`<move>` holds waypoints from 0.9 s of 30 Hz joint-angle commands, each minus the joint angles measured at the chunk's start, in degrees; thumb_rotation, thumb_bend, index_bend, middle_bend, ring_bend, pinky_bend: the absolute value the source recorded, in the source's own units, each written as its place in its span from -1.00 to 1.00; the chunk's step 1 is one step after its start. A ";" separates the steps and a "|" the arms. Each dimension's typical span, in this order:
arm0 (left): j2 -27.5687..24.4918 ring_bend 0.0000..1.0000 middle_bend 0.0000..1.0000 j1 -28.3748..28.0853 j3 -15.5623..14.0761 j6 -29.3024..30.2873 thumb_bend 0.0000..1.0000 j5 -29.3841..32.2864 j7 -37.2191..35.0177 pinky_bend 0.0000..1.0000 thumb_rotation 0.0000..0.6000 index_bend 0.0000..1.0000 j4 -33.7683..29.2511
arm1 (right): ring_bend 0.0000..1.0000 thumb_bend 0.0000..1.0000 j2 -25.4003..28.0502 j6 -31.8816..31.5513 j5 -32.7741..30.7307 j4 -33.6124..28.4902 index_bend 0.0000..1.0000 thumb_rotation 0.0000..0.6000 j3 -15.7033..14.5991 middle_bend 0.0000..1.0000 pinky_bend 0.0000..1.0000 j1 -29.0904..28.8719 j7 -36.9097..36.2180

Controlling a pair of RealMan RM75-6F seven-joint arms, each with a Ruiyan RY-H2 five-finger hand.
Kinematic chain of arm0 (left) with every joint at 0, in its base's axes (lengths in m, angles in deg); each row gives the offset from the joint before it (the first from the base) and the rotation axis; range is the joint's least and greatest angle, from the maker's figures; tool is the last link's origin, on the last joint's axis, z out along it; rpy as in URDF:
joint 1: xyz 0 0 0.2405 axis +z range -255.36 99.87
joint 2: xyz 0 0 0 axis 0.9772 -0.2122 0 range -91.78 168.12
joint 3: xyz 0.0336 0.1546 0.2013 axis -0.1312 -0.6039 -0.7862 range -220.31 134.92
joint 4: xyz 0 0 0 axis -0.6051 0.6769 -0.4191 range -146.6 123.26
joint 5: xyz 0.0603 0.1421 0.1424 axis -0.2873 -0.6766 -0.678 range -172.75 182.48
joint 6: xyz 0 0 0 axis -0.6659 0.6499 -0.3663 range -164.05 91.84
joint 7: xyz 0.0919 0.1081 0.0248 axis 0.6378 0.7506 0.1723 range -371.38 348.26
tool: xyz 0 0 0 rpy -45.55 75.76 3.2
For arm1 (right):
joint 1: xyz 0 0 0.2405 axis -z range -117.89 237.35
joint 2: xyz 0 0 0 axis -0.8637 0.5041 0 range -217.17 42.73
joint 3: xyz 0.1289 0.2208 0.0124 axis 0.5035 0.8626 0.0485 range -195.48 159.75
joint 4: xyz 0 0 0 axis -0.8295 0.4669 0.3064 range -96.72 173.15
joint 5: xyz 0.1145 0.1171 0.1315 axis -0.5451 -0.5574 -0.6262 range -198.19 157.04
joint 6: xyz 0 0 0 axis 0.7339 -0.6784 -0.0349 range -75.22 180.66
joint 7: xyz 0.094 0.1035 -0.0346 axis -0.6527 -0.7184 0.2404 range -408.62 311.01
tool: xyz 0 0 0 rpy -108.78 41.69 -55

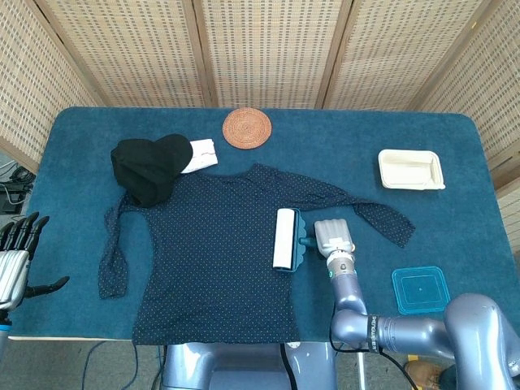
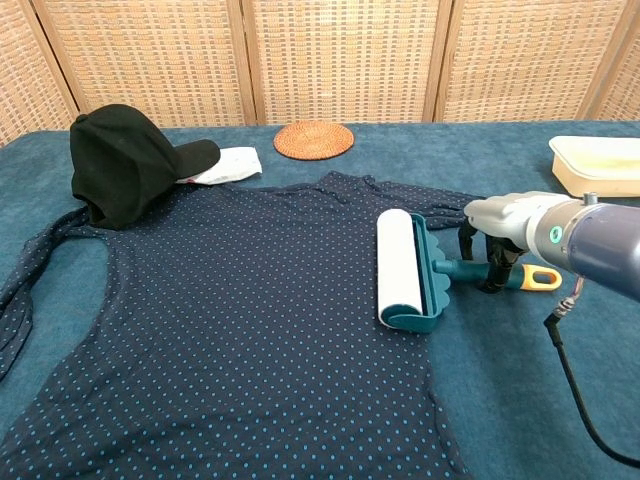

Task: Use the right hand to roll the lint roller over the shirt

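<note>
**Lint roller at the shirt's right edge, right hand over its handle**

Lint roller (image 2: 405, 270) lies with its white drum on the navy dotted shirt (image 2: 230, 310), just inside the shirt's right hem, handle pointing away over bare blue table (image 1: 455, 146). Left of the roller the shirt spreads wide and flat; a black cap (image 2: 125, 160) sits on its far left shoulder. The right hand (image 2: 497, 238) hangs palm down over the teal handle, dark fingers (image 2: 497, 270) reaching down on both sides of it; whether they grip it I cannot tell. The left hand (image 1: 18, 256) waits off the table's left edge, fingers apart, holding nothing. Right of the roller, a white tray (image 1: 411, 169) and a flat teal lid.
</note>
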 commanded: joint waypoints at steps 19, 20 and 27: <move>-0.16 -1.00 -1.00 -0.67 0.10 -1.24 -1.00 0.96 -0.66 -1.00 1.00 -1.00 -0.20 | 1.00 0.70 9.71 -3.48 1.01 -11.41 0.46 1.00 3.41 1.00 1.00 -6.04 11.61; -0.21 -1.00 -1.00 -0.72 0.12 -1.34 -1.00 1.01 -0.79 -1.00 1.00 -1.00 -0.20 | 1.00 0.70 9.68 -3.90 0.08 -11.71 0.46 1.00 3.59 1.00 1.00 -7.10 13.44; -0.33 -1.00 -1.00 -1.21 0.17 -2.72 -1.00 1.82 -2.04 -1.00 1.00 -1.00 0.55 | 1.00 0.71 6.56 -7.11 -11.58 -11.22 0.47 1.00 7.75 1.00 1.00 -15.75 24.92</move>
